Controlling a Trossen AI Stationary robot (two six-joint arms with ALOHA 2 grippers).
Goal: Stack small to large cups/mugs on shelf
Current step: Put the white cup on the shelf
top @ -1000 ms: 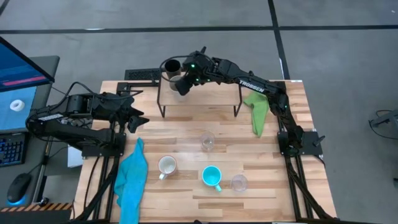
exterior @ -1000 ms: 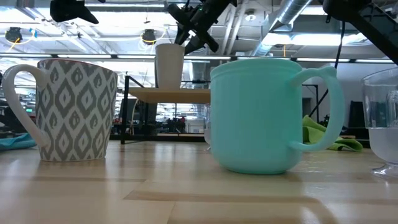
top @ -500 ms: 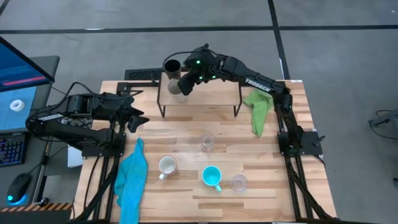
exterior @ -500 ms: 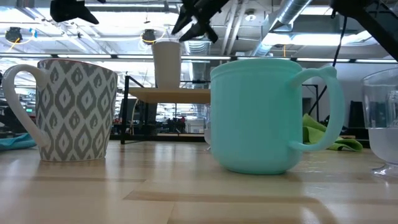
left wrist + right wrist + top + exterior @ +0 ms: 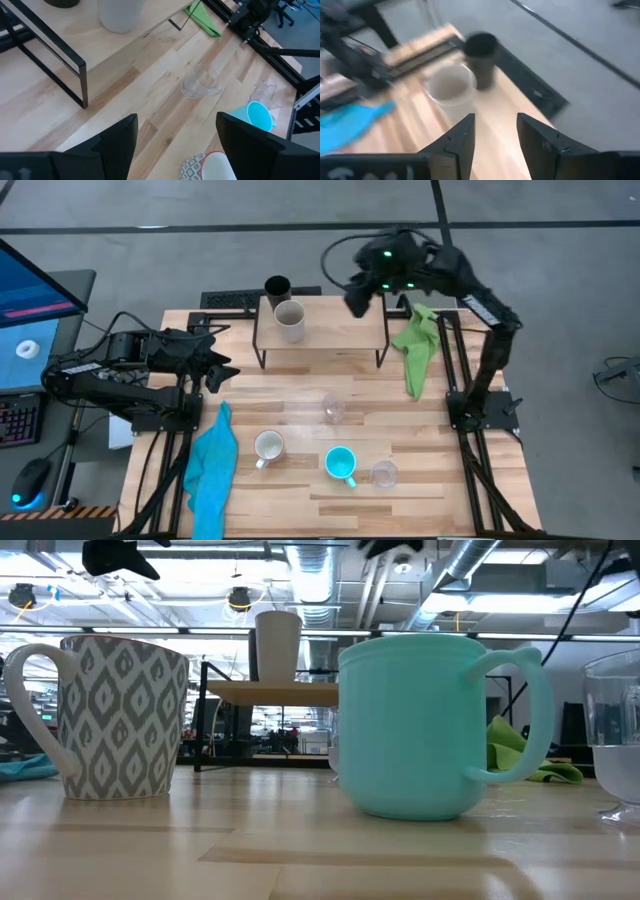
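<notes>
The shelf [image 5: 320, 330] stands at the table's far side. A black tumbler [image 5: 277, 286] and a beige-grey cup [image 5: 290, 320] stand upright on its left end; both also show in the right wrist view, the tumbler [image 5: 481, 55] and the cup [image 5: 450, 90]. On the table stand a clear glass [image 5: 332, 408], a white patterned mug [image 5: 268, 446], a cyan mug [image 5: 341, 464] and a second clear glass [image 5: 384, 473]. My right gripper [image 5: 495, 135] is open and empty, high above the shelf's right part [image 5: 358, 298]. My left gripper [image 5: 175, 145] is open and empty at the table's left [image 5: 215, 365].
A green cloth [image 5: 415, 350] lies over the table's far right, beside the shelf's right leg. A blue cloth [image 5: 212, 465] lies at the near left edge. A clear glass stands between the shelf and the mugs.
My right gripper has drawn away from the beige-grey cup, rising and going toward the table's right edge, to a place high over the shelf's right part. The cup stays upright on the shelf beside the black tumbler.
</notes>
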